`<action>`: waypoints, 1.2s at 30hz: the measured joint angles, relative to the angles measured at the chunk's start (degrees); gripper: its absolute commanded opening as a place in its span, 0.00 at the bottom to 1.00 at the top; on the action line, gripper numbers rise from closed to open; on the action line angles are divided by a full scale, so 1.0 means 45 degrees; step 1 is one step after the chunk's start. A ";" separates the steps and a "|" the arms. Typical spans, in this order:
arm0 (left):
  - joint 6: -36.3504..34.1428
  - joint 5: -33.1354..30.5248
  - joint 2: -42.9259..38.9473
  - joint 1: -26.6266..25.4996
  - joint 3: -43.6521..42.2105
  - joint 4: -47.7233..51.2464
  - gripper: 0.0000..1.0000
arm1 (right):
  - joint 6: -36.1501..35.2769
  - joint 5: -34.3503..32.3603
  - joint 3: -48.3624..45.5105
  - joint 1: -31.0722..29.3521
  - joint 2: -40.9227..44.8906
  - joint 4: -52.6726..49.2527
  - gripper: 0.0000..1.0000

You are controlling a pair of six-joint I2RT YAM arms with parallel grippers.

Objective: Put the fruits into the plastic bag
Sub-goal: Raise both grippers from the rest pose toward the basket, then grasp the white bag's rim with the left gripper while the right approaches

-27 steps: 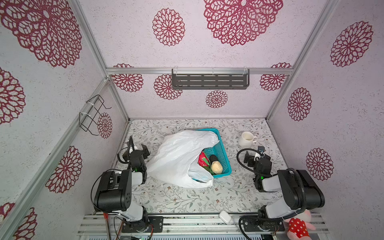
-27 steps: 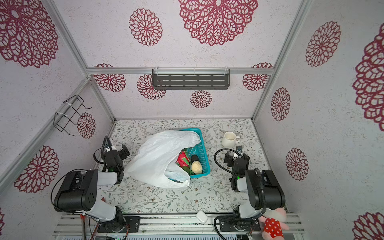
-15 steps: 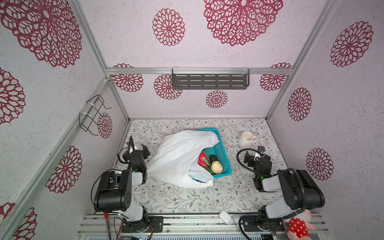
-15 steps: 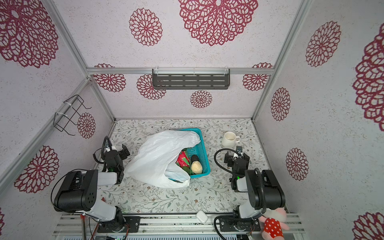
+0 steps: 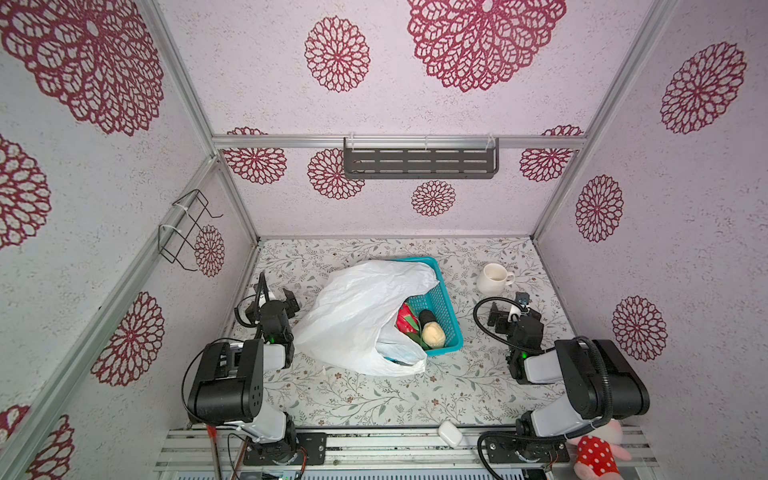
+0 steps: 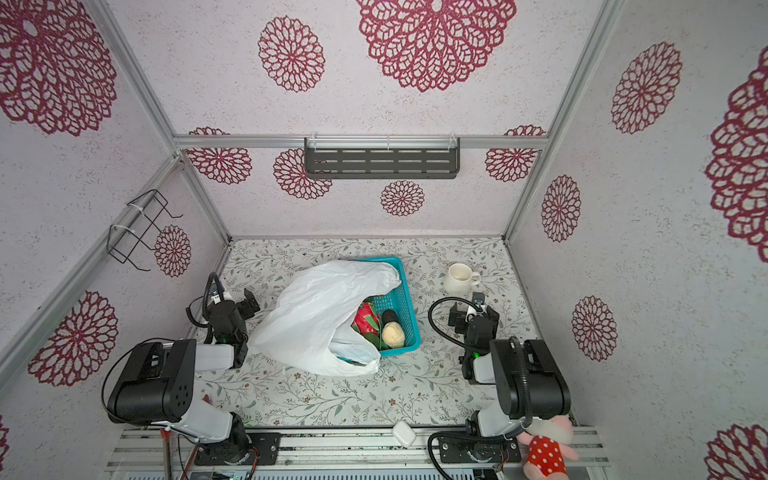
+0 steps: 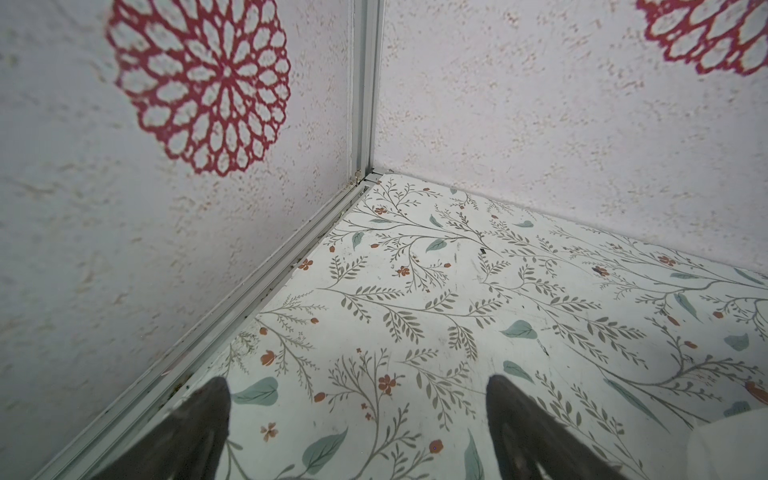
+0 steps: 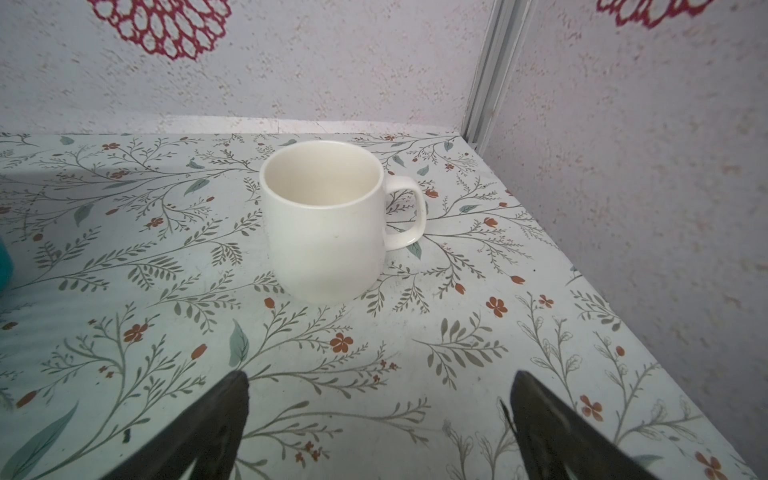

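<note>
My left gripper and right gripper are spread and empty near the desk's side edges. Mid-desk, the plastic bag drapes over the teal basket holding the fruits. The bag looks light, limp and slippery, so I'd pinch its mouth edge.

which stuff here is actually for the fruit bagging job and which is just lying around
For the job:
- plastic bag
- red fruit
- pale yellow fruit
- teal basket holding fruit

Lying about:
- white mug
- polka-dot plush toy
- small white case
</note>
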State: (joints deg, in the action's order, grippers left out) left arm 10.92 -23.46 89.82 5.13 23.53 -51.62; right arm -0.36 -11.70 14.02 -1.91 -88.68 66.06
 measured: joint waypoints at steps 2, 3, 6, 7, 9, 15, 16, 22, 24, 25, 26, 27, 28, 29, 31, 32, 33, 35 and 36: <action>0.0000 0.0000 0.0000 0.0000 0.0000 0.0000 0.97 | 0.0000 0.0000 0.0000 0.0000 0.0000 0.0000 0.99; -0.0005 -0.0005 0.0000 0.0000 0.0000 0.0000 0.97 | 0.0000 0.0000 0.0000 0.0000 0.0000 0.0000 0.99; 0.0000 -0.0005 0.0000 0.0000 0.0000 0.0000 0.97 | 0.0000 0.0010 0.0000 0.0000 0.0000 0.0000 0.99; -0.0010 -0.0005 0.0000 0.0000 0.0000 0.0000 0.97 | 0.0000 0.0015 0.0000 0.0000 0.0000 0.0000 0.99; -0.0053 0.0005 -0.0121 0.0000 0.0015 0.0223 0.97 | 0.0005 0.0053 0.0000 0.0015 0.0000 0.0000 0.99; 0.0024 0.0355 -0.2895 -0.0083 0.1948 0.4716 0.97 | 0.0228 -0.0544 0.0418 -0.0097 0.1438 -0.2268 0.79; 0.0131 0.0253 -0.3531 -0.0141 0.2555 0.5455 0.98 | 0.0374 -0.0879 0.0889 -0.0209 0.2181 -0.3317 0.74; 0.2093 -0.0957 -0.5688 -0.1399 0.4891 0.9491 0.98 | 0.2492 -0.1744 0.3463 -0.1486 0.5178 -0.7038 0.71; 0.2720 -0.0947 -0.5702 -0.2477 0.5479 1.0943 0.97 | 0.3342 -0.1715 0.3973 -0.2103 0.5450 -0.7946 0.71; 0.3045 -0.0947 -0.5707 -0.3473 0.5586 1.1672 0.98 | 0.3837 -0.1642 0.4201 -0.2409 0.5469 -0.8437 0.71; 0.3279 -0.0933 -0.5712 -0.4469 0.5600 1.2284 0.97 | 0.4269 -0.1530 0.4323 -0.2637 0.5445 -0.8840 0.71; 0.3517 -0.0792 -0.5702 -0.5668 0.5595 1.2973 0.98 | 0.4658 -0.1394 0.4391 -0.2856 0.5391 -0.9233 0.71; 0.3803 -0.0661 -0.5683 -0.6834 0.5595 1.3678 0.98 | 0.5013 -0.1326 0.4430 -0.3045 0.5338 -0.9612 0.71; 0.4051 -0.0549 -0.5673 -0.7703 0.5600 1.4202 0.98 | 0.5275 -0.1253 0.4435 -0.3162 0.5270 -0.9913 0.71; 0.4609 -0.0355 -0.5673 -0.9617 0.5615 1.5290 0.98 | 0.5717 -0.1214 0.4478 -0.3317 0.5085 -1.0486 0.71; 0.4852 -0.0296 -0.5673 -1.0399 0.5615 1.5684 0.99 | 0.5872 -0.1219 0.4517 -0.3356 0.4974 -1.0676 0.71; 0.5042 -0.0287 -0.5673 -1.1021 0.5615 1.5985 1.00 | 0.6008 -0.1205 0.4609 -0.3376 0.4813 -1.0856 0.71; 0.5382 -0.0330 -0.5688 -1.2109 0.5600 1.6441 0.98 | 0.6115 -0.1117 0.4847 -0.3395 0.4493 -1.1098 0.71; 0.5527 -0.0325 -0.5697 -1.2473 0.5595 1.6636 0.97 | 0.6139 -0.1054 0.5013 -0.3410 0.4303 -1.1210 0.71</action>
State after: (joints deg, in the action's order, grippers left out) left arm 35.79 -24.93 64.18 -51.00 48.71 23.24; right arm 27.27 -16.45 36.58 -17.26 -69.32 15.62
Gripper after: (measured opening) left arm 0.985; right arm 0.709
